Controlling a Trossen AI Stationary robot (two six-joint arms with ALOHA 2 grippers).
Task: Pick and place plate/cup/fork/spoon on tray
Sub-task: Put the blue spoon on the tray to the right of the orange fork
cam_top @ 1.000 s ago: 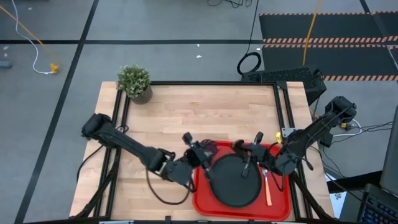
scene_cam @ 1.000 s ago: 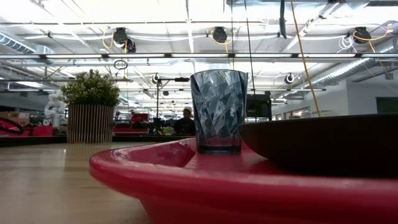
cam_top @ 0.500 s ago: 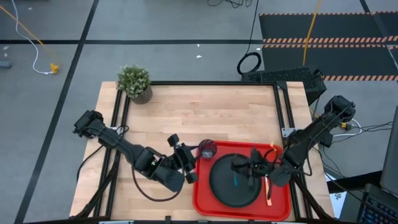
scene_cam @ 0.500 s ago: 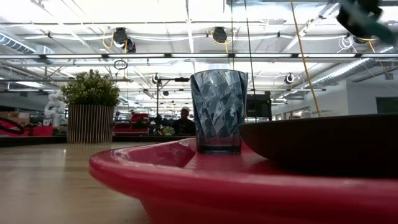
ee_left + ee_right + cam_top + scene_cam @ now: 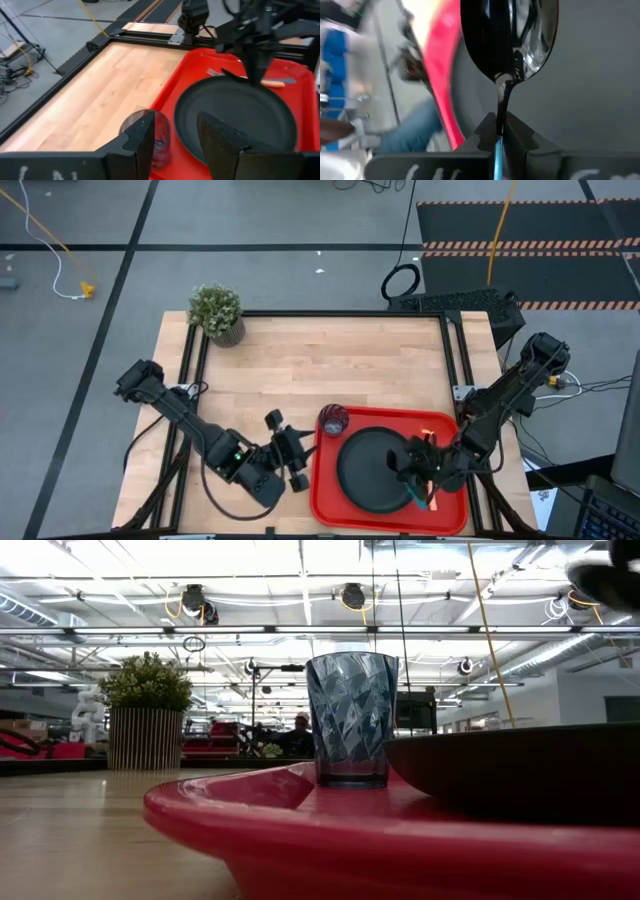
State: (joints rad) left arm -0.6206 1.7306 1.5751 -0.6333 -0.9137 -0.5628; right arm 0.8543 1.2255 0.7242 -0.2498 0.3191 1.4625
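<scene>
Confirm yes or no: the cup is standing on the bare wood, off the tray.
No, the cup stands upright on the tray, beside the plate.

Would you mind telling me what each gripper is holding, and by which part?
The right gripper holds the spoon by its blue handle, just below the neck. The left gripper holds nothing.

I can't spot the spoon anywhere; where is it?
The right gripper holds the spoon over the plate's right edge, above the red tray.
</scene>
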